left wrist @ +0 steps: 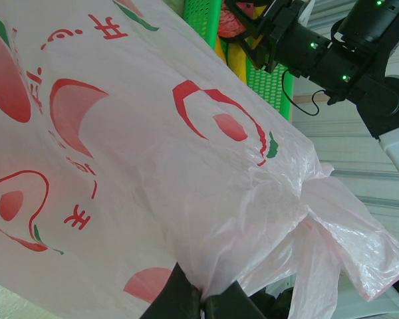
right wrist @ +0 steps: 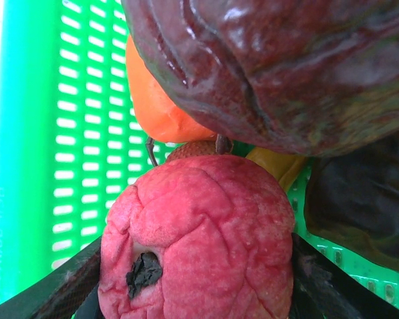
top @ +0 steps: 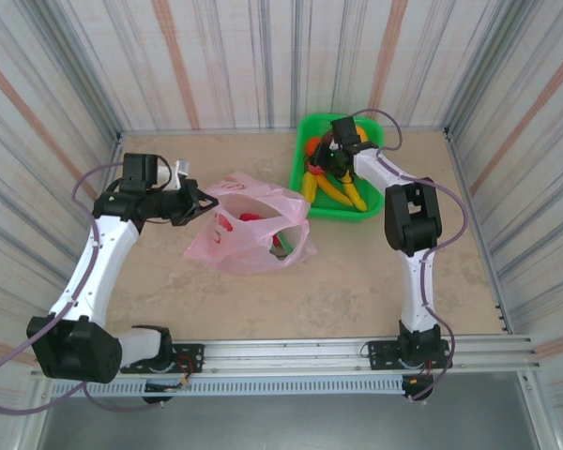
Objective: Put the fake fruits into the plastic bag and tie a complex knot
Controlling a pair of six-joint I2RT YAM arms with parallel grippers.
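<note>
The pink plastic bag (top: pixel 249 230) lies open-mouthed at the table's middle, with a red piece (top: pixel 253 217) and a green piece (top: pixel 283 246) showing in it. My left gripper (top: pixel 205 202) is at its left rim. In the left wrist view that gripper (left wrist: pixel 203 306) is shut on a pinch of the bag film (left wrist: pixel 153 166). My right gripper (top: pixel 330 150) reaches down into the green basket (top: pixel 366 214) among the fake fruits. Its fingers (right wrist: pixel 60 292) press both sides of a wrinkled red-pink fruit (right wrist: pixel 199 239). A dark maroon fruit (right wrist: pixel 279 66) and an orange one (right wrist: pixel 159 106) lie just beyond.
Yellow bananas (top: pixel 338 190) lie in the basket's near half. The basket's mesh wall (right wrist: pixel 86 133) is close on the left of the right gripper. Striped walls enclose the table on three sides. Bare tabletop (top: pixel 357 281) lies in front of the bag.
</note>
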